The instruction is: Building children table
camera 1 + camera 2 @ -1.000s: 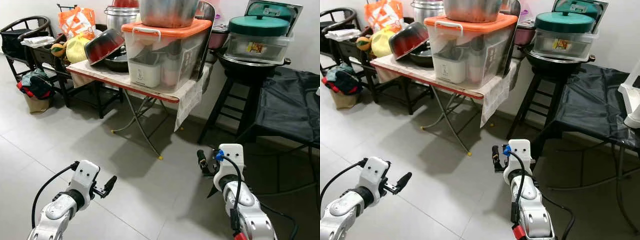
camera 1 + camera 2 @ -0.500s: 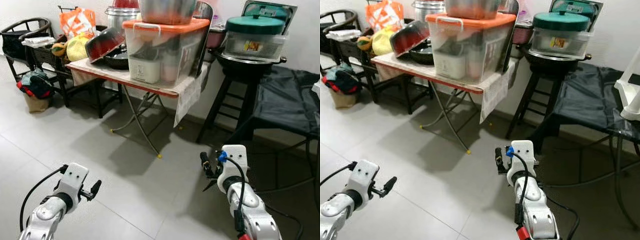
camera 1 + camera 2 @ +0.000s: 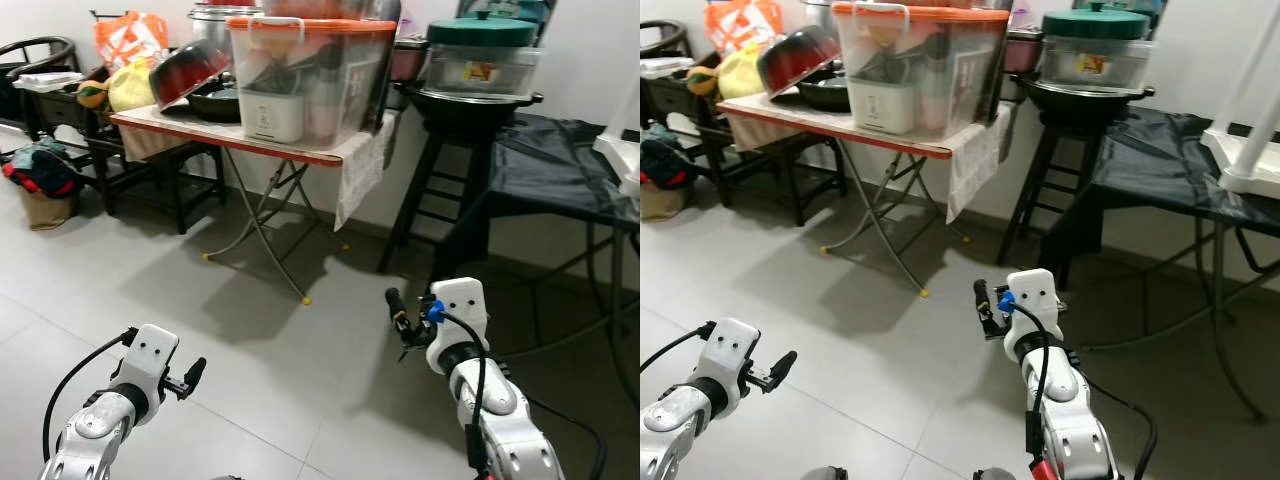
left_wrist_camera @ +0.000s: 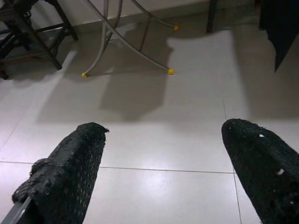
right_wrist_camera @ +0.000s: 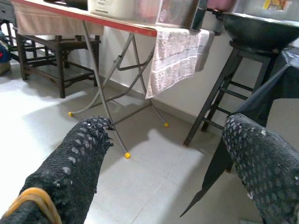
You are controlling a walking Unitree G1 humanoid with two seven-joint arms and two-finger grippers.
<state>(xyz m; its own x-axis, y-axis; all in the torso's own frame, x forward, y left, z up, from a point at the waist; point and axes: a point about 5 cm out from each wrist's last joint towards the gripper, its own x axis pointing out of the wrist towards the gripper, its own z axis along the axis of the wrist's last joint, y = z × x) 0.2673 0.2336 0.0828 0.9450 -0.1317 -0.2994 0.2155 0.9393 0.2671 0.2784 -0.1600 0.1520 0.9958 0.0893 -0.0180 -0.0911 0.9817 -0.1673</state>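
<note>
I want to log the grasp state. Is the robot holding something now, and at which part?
Nothing is held. The left tool and the right tool both have their fingers spread apart, with only bare floor tiles between them.

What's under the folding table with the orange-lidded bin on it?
Under the folding table are crossed metal legs with yellow feet, bare floor tile and the table's shadow. The hanging towel doesn't hide the wall-side corner, and nothing else is there.
</note>
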